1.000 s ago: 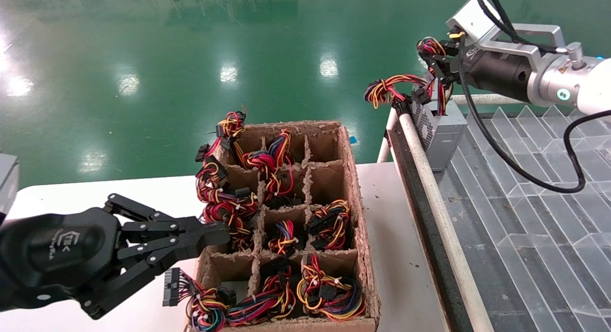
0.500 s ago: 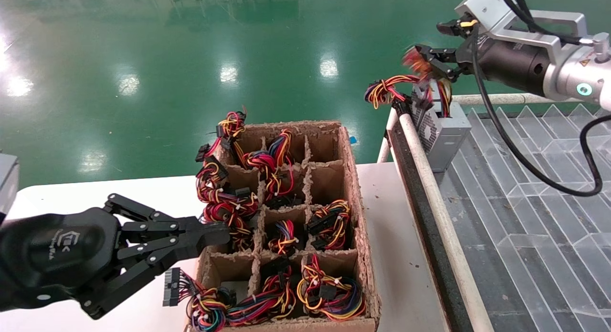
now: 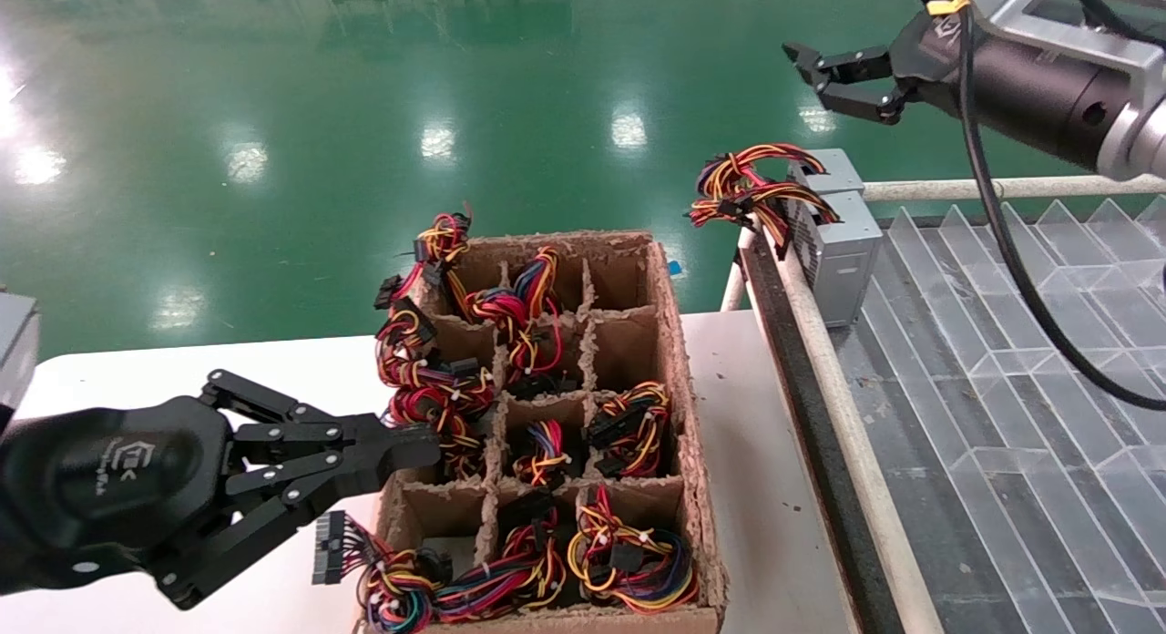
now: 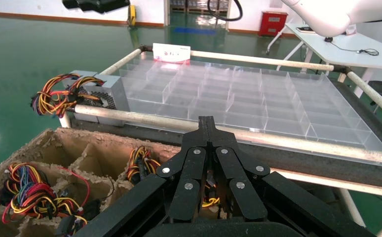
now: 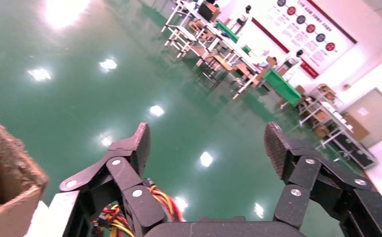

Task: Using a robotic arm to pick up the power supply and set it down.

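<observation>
The power supply (image 3: 835, 244), a small grey metal box with a perforated side, stands in the far left corner of the clear divider tray (image 3: 1002, 388). Its red, yellow and black wires (image 3: 745, 189) hang out over the white rail. My right gripper (image 3: 809, 71) hovers open above it, touching nothing. Only green floor shows between the fingers of that gripper (image 5: 208, 138) in the right wrist view, with the wires (image 5: 162, 200) below one finger. My left gripper (image 3: 428, 447) is shut and empty at the cardboard box's left side. The left wrist view also shows the power supply (image 4: 102, 91).
A brown cardboard divider box (image 3: 669, 342) on the white table (image 3: 182, 370) holds several wire bundles in its cells. A white pipe rail (image 3: 820, 361) runs between the box and the tray. Green floor lies beyond.
My right gripper let go of the wire bundle, opened, and rose up and to the right. The wires dropped to hang over the rail. The left arm has not moved.
</observation>
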{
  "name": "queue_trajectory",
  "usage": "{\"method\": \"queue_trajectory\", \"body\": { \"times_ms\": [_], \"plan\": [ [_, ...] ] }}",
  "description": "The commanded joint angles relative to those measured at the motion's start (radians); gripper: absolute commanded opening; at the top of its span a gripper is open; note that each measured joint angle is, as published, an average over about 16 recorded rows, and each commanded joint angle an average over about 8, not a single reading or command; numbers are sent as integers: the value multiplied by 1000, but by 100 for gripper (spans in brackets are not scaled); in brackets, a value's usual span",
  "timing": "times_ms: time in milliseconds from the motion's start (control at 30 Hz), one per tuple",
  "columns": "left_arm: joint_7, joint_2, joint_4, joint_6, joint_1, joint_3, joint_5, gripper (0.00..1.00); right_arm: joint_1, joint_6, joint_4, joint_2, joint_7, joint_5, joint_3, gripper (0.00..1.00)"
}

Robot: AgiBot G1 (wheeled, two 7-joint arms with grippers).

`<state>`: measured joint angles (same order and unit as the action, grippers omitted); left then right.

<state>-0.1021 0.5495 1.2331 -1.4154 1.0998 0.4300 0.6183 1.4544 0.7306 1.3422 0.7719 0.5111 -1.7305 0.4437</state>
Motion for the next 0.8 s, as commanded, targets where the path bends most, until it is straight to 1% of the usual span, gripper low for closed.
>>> {"method": "queue_trajectory", "body": {
  "times_ms": [33,467,500,733,767,800],
  "plan": [
    [0,0,0,0,0,0,0,0,-10,7,16,-7,-9,20,-6,100],
    [0,0,0,0,0,0,0,0,-97,185,-2,-43,-83,250,-43,100],
    [0,0,0,0,0,0,0,4,-103,198,-3,-46,-88,267,-46,100],
    [0,0,0,0,0,0,0,91,-149,292,-12,-65,-127,388,-65,100],
    [0,0,0,0,0,0,0,99,-155,305,-13,-67,-132,405,-68,100],
    [0,0,0,0,0,0,0,100,-162,318,-15,-70,-138,423,-71,100]
  ]
}}
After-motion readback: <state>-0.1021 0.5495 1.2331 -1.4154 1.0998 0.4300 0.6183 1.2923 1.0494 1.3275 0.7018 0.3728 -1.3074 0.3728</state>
